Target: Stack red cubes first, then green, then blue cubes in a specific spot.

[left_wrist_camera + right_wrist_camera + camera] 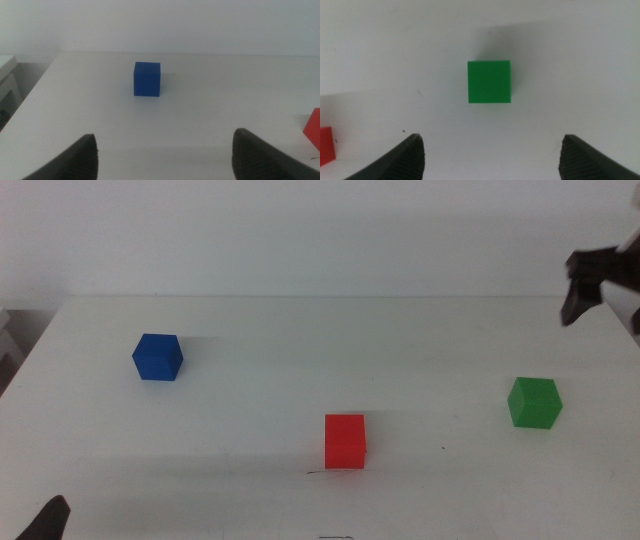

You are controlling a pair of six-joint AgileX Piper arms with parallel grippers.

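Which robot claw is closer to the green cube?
The right one. The right gripper hangs open above the table's far right side, looking down on the green cube. The left gripper waits open at the table's near left corner, facing the blue cube.

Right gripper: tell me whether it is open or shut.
Open. In the right wrist view the right gripper has its two dark jaws far apart, nothing between them, with the green cube lying on the table beyond.

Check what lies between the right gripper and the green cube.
Nothing: the right wrist view shows bare white table between the open right gripper and the green cube.
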